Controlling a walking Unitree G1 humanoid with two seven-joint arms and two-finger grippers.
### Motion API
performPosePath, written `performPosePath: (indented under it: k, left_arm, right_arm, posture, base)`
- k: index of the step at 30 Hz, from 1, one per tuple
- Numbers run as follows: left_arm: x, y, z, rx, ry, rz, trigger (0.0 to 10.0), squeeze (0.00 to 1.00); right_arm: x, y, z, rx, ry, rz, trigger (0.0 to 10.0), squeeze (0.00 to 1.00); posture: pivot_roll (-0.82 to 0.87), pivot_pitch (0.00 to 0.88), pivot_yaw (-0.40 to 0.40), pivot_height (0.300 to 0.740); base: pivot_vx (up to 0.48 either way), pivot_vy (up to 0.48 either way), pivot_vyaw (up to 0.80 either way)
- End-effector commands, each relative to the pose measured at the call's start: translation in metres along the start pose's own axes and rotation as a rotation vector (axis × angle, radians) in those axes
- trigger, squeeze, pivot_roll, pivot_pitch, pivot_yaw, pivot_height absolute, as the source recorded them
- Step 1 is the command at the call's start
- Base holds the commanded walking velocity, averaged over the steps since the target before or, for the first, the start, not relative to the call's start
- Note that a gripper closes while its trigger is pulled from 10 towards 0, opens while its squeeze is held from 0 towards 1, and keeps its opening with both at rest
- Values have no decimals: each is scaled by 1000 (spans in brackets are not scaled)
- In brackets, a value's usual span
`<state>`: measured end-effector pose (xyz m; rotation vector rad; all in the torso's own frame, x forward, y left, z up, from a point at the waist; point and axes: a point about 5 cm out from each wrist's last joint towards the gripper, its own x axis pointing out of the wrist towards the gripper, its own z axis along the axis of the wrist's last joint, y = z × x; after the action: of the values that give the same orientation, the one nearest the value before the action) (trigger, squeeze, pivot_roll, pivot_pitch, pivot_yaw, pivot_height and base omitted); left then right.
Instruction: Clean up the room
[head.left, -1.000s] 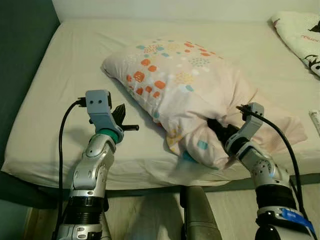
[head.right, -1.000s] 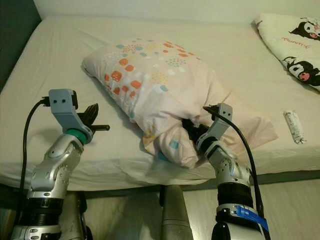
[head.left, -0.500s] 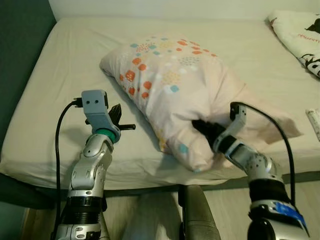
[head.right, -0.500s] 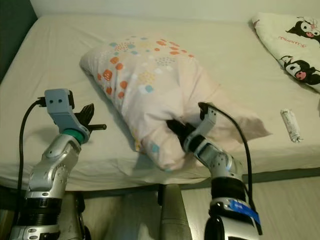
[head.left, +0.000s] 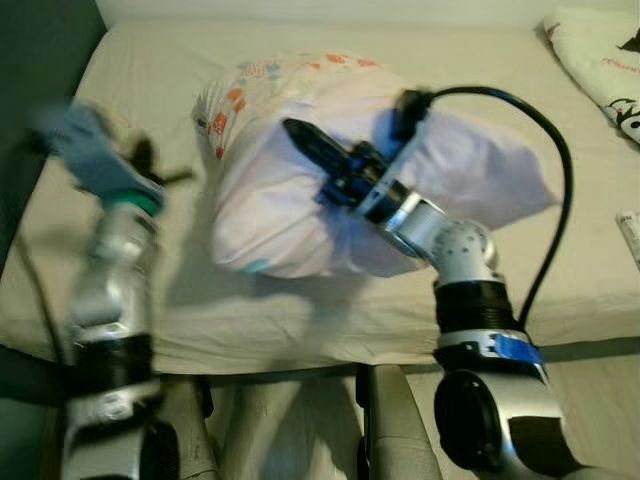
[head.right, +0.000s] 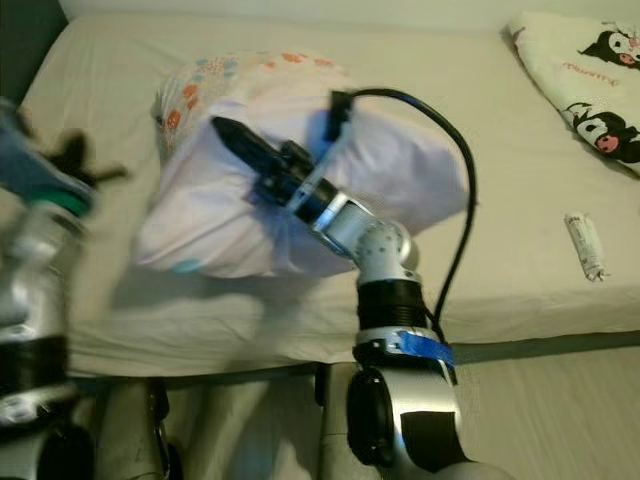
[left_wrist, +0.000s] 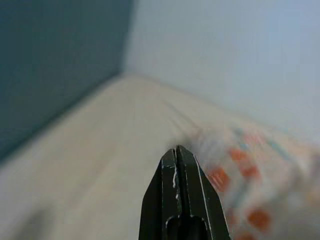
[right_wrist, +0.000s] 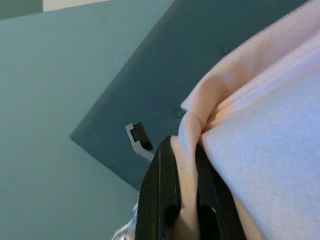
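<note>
— Bed (head.left: 560, 140) first: what does it carry?

— Cream sheet across the whole mattress, dark teal wall along its left edge. The pillow (head.left: 300, 215) is the biggest thing on it, pale pink with orange and blue squares printed on one face. It sits toward the left half, lifted and bunched, its plain underside turned to the front edge and the patterned face showing at its top, toward the head edge.

— Anything else lying there?

— A white blanket with black cartoon figures (head.right: 590, 75) at the far right corner, and a small white tube (head.right: 583, 245) near the right edge, well apart from the pillow.

— What has the pillow?

— The right claw (head.left: 325, 160). Its black fingers (right_wrist: 165, 200) are clenched on a fold of pink pillowcase cloth, which runs between them in the right wrist view. The silver right arm reaches up from the front edge with its black cable looping over the pillow.

— And the other side?

— The left claw (left_wrist: 180, 165) is raised over the bed's left edge, just beside the pillow but not touching it. Its two fingers are pressed together, holding nothing. That arm is blurred in the head views.
</note>
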<state>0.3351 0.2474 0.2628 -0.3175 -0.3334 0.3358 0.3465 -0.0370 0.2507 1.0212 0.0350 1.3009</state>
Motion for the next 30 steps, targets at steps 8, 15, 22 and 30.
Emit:
performPosePath:
  k: [8,15,22,30]
  left_arm:
    - [18,38,116,-104,-353,112,10000,0]
    - [10,38,146,-93,-428,80,10000,0]
    - [6,22,100,-69,-267,21,10000,0]
    - [4,3,67,-38,-117,-80,10000,0]
  right_arm:
    - [58,47,-13,74,92,371,0,0]
    - [69,58,-53,258,154,554,0,0]
    - [22,-36,-120,146,329,-228,10000,0]
    - [-41,-81,-130,-139,407,-803,10000,894]
  posture:
    - [36,112,-53,546]
    - [61,116,-60,546]
    - [45,120,-58,546]
    - [21,110,-40,546]
  base:
    - [0,0,0]
    - [0,0,0]
    - [0,0,0]
    - [0,0,0]
